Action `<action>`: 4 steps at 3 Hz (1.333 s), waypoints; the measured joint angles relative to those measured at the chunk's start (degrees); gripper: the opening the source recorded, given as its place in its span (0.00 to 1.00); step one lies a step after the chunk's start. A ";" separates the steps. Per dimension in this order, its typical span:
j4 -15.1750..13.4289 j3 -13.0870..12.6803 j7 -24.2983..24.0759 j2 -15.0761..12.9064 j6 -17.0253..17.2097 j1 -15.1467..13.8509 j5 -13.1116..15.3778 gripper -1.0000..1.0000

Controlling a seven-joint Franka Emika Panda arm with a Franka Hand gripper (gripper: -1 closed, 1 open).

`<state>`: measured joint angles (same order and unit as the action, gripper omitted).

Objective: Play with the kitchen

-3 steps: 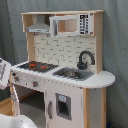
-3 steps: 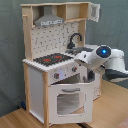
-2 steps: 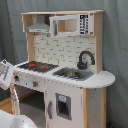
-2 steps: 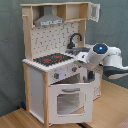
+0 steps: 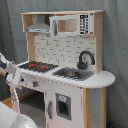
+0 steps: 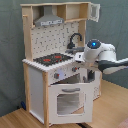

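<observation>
The tall white and light-wood toy kitchen (image 6: pixel 55 75) stands on a wooden floor (image 6: pixel 20 119). In the second exterior view its windowed oven door (image 6: pixel 67 97) sits just left of and below the gripper (image 6: pixel 89 76). The arm's white wrist hides the fingers, so I cannot tell their state.

The kitchen (image 5: pixel 65 75) is white with light-wood edges, its back wall patterned like white brick. Its stovetop (image 6: pixel 52 59) is black with red rings, the faucet (image 5: pixel 85 59) black, the hood (image 6: pixel 49 20) grey. The arm (image 6: pixel 102 54) is white.
</observation>
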<state>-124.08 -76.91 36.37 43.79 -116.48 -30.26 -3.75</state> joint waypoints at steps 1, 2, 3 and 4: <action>-0.01 -0.52 5.64 -3.46 -0.65 -2.03 0.00 1.00; -0.07 -2.28 10.22 -6.85 -2.00 -4.20 0.00 1.00; -0.32 -4.91 13.88 -9.66 -3.82 -6.75 0.01 1.00; -0.96 -8.06 16.87 -11.74 -6.32 -9.75 0.01 1.00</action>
<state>-125.05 -84.97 53.24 32.04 -122.79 -40.01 -3.75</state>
